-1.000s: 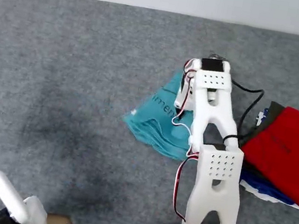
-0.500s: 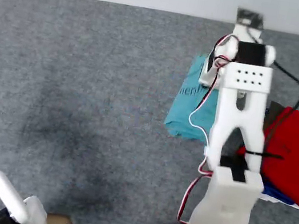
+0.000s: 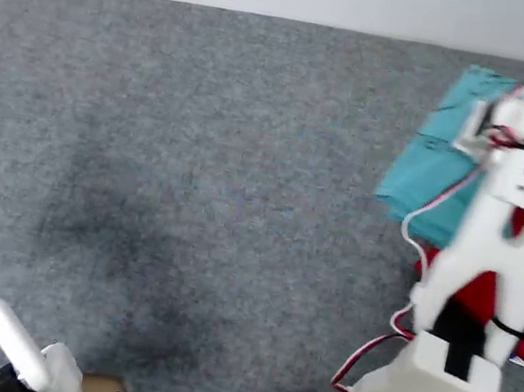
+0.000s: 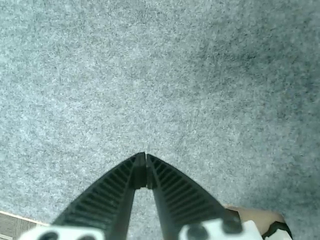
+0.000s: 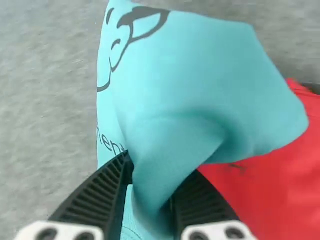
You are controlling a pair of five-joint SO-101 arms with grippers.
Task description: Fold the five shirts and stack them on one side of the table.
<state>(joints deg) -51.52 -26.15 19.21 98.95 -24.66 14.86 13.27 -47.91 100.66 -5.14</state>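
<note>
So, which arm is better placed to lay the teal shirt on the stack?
Right. Its fingers grip the teal shirt beside the red shirt; the left fingers are shut over grey table, away from both.

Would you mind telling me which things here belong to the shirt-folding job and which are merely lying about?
Part of the job:
teal shirt, pinched in the right gripper
red shirt, lying next to it

Not in play:
grey table cover
left gripper, shut over the bare cover
</note>
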